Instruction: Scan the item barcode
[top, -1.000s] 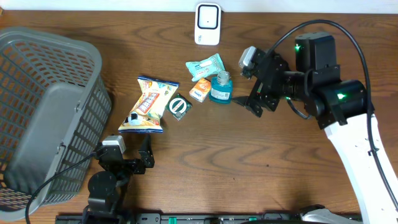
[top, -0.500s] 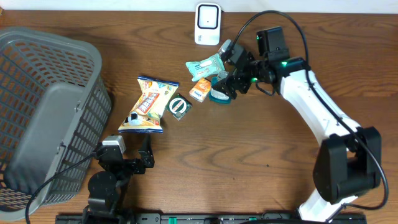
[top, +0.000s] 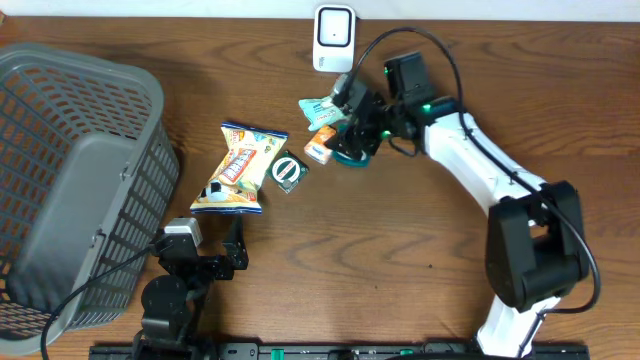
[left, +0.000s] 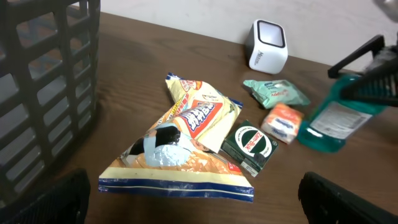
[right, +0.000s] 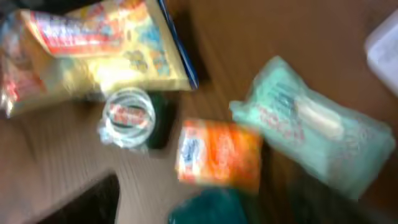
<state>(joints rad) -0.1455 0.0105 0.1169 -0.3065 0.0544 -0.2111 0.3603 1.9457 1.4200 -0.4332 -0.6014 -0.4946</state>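
Note:
A teal bottle stands among the items at the table's middle back. It leans slightly in the left wrist view. My right gripper has come down over it, jaws either side of it. In the blurred right wrist view a gap shows between the left finger and the bottle, so it stands open. The white scanner sits at the back edge. My left gripper rests open and empty at the front left, its fingers wide apart.
A snack bag, a green box, an orange packet and a mint wipes pack lie close to the bottle's left. A grey mesh basket fills the left side.
My right arm has swung left from the table's right and come down over the teal bottle. Its jaws have narrowed. The left arm has not moved.

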